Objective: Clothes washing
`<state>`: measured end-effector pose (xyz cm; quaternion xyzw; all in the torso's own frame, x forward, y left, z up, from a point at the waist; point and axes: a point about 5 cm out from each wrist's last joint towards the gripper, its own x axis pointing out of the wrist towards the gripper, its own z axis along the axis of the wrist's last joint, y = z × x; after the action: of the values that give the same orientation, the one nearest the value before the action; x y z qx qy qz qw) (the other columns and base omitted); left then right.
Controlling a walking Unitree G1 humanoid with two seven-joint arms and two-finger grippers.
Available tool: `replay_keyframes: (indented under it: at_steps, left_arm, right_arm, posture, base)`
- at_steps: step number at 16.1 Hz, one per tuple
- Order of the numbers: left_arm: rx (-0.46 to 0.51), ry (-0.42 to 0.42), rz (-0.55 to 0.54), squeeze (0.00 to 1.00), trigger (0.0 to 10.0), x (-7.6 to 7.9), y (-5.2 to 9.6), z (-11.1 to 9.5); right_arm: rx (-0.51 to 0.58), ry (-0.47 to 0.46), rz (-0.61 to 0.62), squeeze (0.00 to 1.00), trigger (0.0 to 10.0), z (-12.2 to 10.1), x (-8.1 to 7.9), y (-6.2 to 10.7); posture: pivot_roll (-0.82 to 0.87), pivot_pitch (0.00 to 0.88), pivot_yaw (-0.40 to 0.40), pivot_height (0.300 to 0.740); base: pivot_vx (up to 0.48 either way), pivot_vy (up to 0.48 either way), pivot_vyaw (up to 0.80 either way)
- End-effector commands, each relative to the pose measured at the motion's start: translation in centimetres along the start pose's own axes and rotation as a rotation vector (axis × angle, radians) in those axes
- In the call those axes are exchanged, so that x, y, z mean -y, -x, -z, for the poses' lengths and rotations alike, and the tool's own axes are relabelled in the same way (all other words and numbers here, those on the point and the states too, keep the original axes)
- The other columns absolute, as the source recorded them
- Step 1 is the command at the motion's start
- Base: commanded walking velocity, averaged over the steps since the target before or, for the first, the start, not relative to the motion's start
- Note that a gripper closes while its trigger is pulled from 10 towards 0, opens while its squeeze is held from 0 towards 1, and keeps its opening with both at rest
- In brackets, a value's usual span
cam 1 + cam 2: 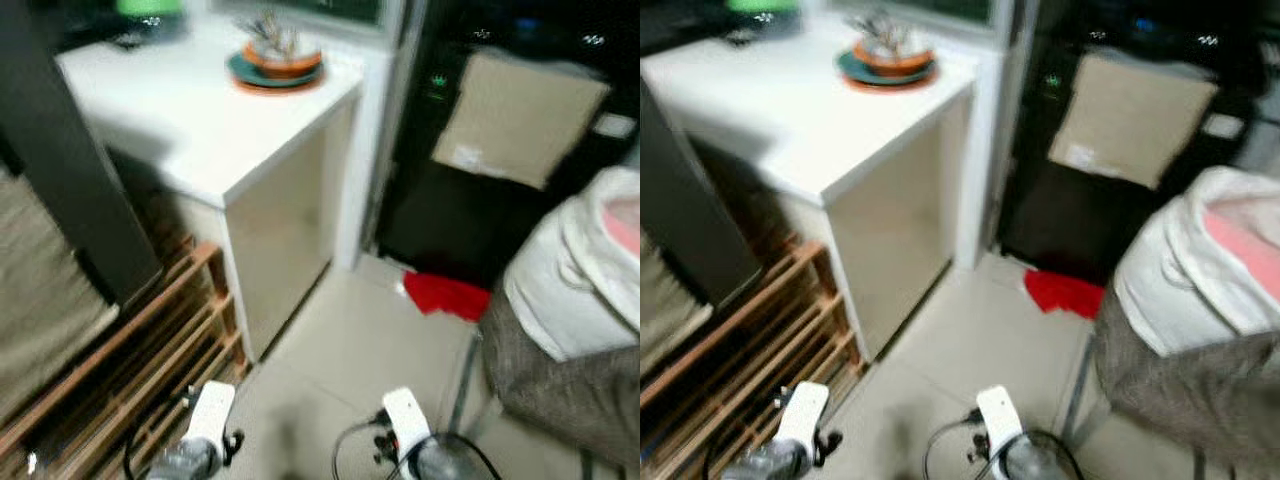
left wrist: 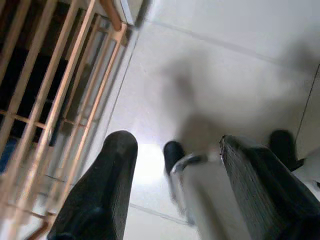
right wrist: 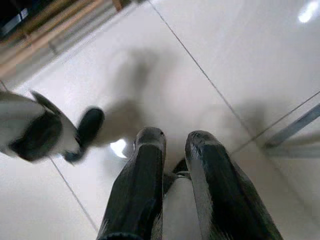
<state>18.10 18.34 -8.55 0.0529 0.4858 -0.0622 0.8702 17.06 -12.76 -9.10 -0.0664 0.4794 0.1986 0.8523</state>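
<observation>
I see no readable writing. A red garment (image 1: 446, 295) lies on the floor before the dark washer (image 1: 500, 150). My left claw (image 2: 175, 165) hangs spread; right claw (image 3: 172, 145) nearly closed, empty.

White wrist housings (image 1: 405, 415), black cables, textured black claw fingers (image 2: 97, 195).

Near-closed right gripper (image 3: 172, 145) over tiled floor (image 3: 240, 60)

A crumpled red garment (image 1: 445, 295) is seen lying on the pale floor tiles; white and pink laundry (image 1: 590, 265) is heaped just beside it
</observation>
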Motion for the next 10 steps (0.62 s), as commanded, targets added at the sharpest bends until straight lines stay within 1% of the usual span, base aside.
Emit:
replay_keyframes:
  at_steps: [1, 3, 4, 7, 8, 10]
  left_arm:
    - [0.006, 0.033, 0.022, 0.0, 10.0, 0.97, -0.07, 0.3]
    - [0.02, 0.061, 0.019, 0.0, 10.0, 0.92, -0.03, 0.39]
    - [0.021, 0.065, 0.02, 0.0, 10.0, 0.94, -0.02, 0.42]
    - [0.027, 0.071, 0.02, 0.0, 10.0, 1.11, -0.03, 0.46]
    - [0.028, 0.07, 0.02, 0.0, 10.0, 1.18, -0.04, 0.45]
    - [0.027, 0.068, 0.021, 0.0, 10.0, 1.25, -0.06, 0.4]
  right_arm:
    - [-0.033, 0.015, 0.022, 0.0, 10.0, 0.95, 0.83, 0.33]
    - [-0.044, 0.006, 0.04, 0.0, 10.0, 1.22, 0.95, 0.38]
    - [-0.043, 0.007, 0.036, 0.0, 10.0, 1.21, 0.92, 0.38]
    - [-0.04, 0.005, 0.032, 0.0, 10.0, 1.18, 0.82, 0.35]
    - [-0.038, 0.019, 0.033, 0.0, 10.0, 1.07, 0.81, 0.33]
    - [-0.039, 0.09, 0.003, 0.0, 10.0, 0.74, 0.6, 0.25]
  posture:
    - [-0.06, 0.025, -0.02, 0.74]
    - [-0.06, 0.026, -0.023, 0.74]
    - [-0.06, 0.026, -0.025, 0.74]
    - [-0.06, 0.027, -0.028, 0.74]
    - [-0.06, 0.027, -0.027, 0.74]
    - [-0.05, 0.026, -0.028, 0.74]
  base:
    - [0.0, 0.0, 0.8]
    - [0.0, 0.0, 0.0]
    - [0.0, 0.274, 0.0]
    - [0.0, 0.462, 0.0]
    - [0.0, 0.48, 0.0]
    - [0.0, 0.48, 0.0]
